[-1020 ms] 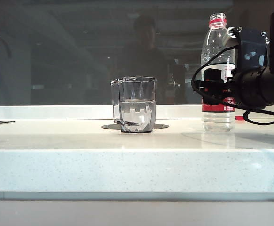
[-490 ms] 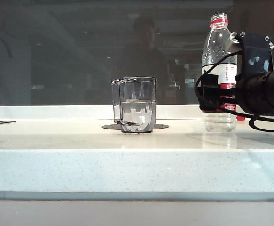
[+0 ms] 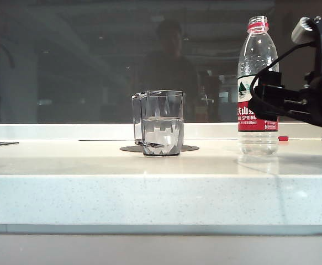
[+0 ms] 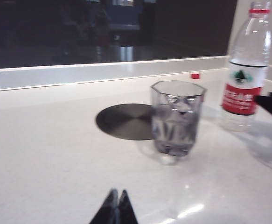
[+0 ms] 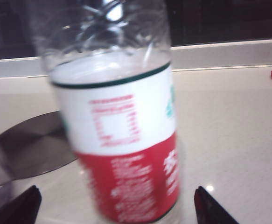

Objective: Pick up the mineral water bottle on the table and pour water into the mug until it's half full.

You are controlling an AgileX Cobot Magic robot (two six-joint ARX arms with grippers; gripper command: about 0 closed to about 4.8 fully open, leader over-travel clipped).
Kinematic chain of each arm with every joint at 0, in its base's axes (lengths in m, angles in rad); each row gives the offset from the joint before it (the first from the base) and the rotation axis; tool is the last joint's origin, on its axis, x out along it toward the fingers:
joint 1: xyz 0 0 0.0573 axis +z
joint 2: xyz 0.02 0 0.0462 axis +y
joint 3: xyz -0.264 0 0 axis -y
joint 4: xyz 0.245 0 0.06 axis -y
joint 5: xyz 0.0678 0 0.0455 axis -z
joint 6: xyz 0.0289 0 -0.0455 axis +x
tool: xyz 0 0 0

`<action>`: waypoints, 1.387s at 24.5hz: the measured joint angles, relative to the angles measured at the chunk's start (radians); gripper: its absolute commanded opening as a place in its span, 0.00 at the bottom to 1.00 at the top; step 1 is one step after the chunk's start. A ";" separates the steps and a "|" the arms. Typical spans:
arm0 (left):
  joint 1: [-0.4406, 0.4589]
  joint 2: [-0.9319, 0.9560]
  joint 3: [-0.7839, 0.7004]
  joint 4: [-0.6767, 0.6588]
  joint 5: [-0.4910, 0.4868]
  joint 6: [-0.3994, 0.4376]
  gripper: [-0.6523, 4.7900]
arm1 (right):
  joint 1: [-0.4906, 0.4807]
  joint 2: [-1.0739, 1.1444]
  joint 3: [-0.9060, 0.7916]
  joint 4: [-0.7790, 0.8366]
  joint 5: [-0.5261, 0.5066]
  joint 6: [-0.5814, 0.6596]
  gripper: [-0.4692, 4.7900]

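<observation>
the mug (image 3: 159, 122) on the bench (image 3: 149, 193) looks already about half full of water (image 3: 162, 135), the mineral water bottle (image 3: 257, 83) stands upright beside our released right gripper (image 5: 115, 205), and our left gripper (image 4: 116, 210) waits clenched near the mug.

Dim, dark glass behind the table (image 3: 149, 193) with faint reflections; bright, evenly lit white surface under overhead light. Soft shadows around the mug (image 3: 161, 122). Small glare spots on the table near the mug in the left wrist view. Heavy motion blur on the mineral water bottle (image 5: 119, 135) in the right wrist view.
</observation>
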 measured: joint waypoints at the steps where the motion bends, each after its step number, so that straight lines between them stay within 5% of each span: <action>1: 0.016 0.000 0.000 0.000 -0.001 0.000 0.11 | 0.014 -0.016 -0.014 0.001 0.000 0.004 1.00; 7: 0.259 0.000 0.000 0.000 0.001 0.000 0.11 | 0.170 -0.143 -0.099 0.001 0.002 0.026 0.99; 8: 0.287 0.000 0.000 0.000 0.000 0.000 0.11 | 0.185 -0.155 -0.102 0.001 0.003 0.031 0.74; 10: 0.378 0.000 0.000 0.000 -0.003 0.000 0.11 | 0.233 -0.192 -0.111 0.001 0.000 0.044 0.38; 12: 0.460 0.000 0.000 0.000 -0.001 0.000 0.11 | 0.278 -0.220 -0.112 0.002 0.000 0.044 0.17; 16: 0.700 0.000 0.000 0.000 -0.007 0.000 0.11 | 0.298 -0.261 -0.116 0.002 -0.005 0.047 0.16; 19: 0.795 0.000 0.000 0.000 -0.008 0.000 0.11 | 0.299 -0.324 -0.122 0.004 -0.008 0.051 0.12; 28: 0.797 0.001 0.000 0.000 -0.004 0.000 0.11 | 0.348 -0.528 -0.155 -0.061 -0.007 0.055 0.08; 32: 0.797 0.000 0.000 -0.015 0.031 0.000 0.11 | 0.472 -0.620 -0.159 -0.196 0.151 0.055 0.08; 34: 0.797 0.000 0.000 -0.087 0.122 0.000 0.11 | 0.552 -0.662 -0.159 -0.247 0.298 0.031 0.08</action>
